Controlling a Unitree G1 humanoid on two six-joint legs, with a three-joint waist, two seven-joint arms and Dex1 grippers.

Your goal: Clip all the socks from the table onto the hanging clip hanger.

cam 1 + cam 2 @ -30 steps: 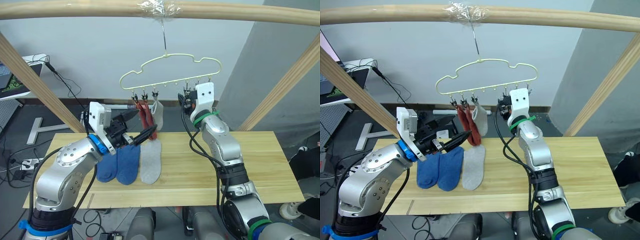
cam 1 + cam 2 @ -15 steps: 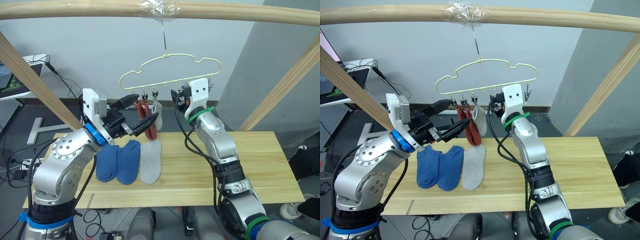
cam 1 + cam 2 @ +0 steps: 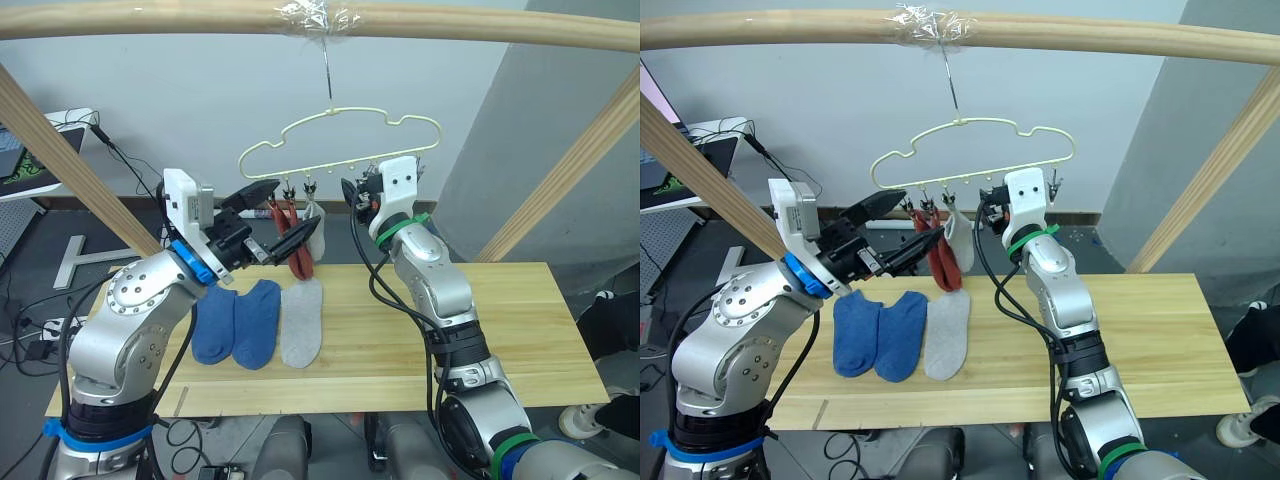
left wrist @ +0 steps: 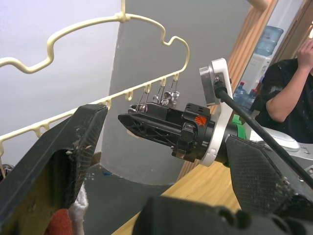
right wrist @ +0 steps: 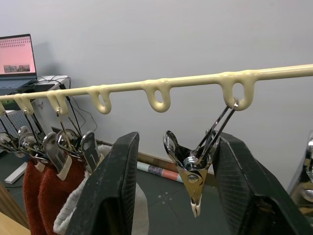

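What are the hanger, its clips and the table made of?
The hanger looks like wire with a smooth pale yellow coating, possibly plastic. The clips are shiny bare metal with bright reflections. The table seems light wood or wood veneer: grain lines show.

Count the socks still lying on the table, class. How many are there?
3. Two blue socks lie side by side, and a grey sock lies on their right. Three more socks already hang from the hanger.
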